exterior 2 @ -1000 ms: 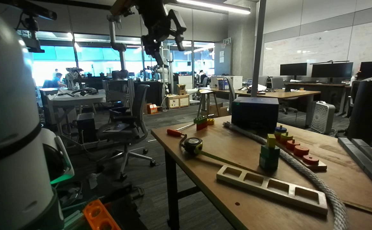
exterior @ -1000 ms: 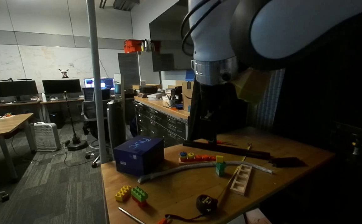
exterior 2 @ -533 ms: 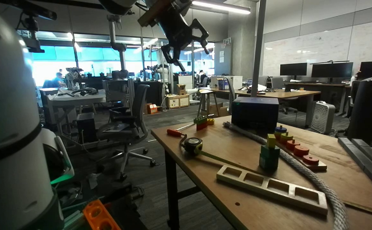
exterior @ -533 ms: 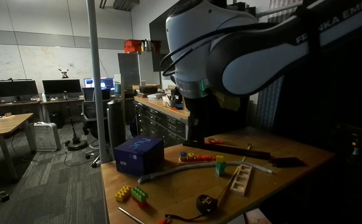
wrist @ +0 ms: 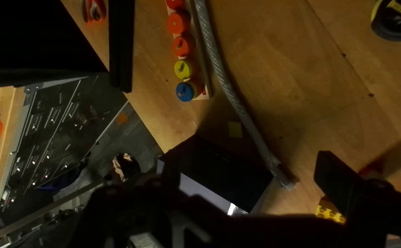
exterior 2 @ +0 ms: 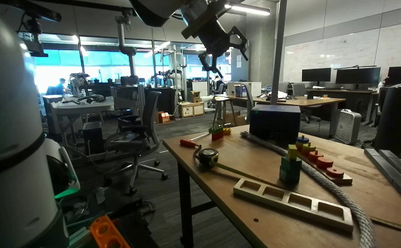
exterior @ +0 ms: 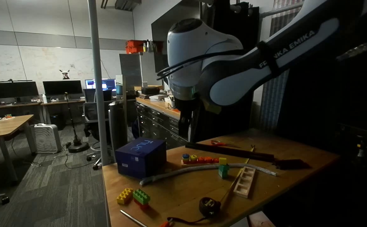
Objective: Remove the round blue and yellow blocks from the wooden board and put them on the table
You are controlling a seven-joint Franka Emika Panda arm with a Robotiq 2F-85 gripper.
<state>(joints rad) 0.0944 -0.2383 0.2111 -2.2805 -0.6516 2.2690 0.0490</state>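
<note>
Above the brown table [exterior: 174, 195], we see the gripper [exterior 2: 233, 66] with its fingers [wrist: 336, 181] spread apart. The round blue block [wrist: 185, 92] and round yellow block [wrist: 183, 69] sit at one end of the wooden board [exterior 2: 347, 179]; our wrist view cuts off the farthest red block [wrist: 175, 3], and the gripper's dark frame hides part of the blue box [exterior: 141, 160]. The gripper is nearer that box than half a second ago.

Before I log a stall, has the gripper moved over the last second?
Yes: in an exterior view, the gripper has shifted rightward in the picture, towards the grey upright pole.
</note>
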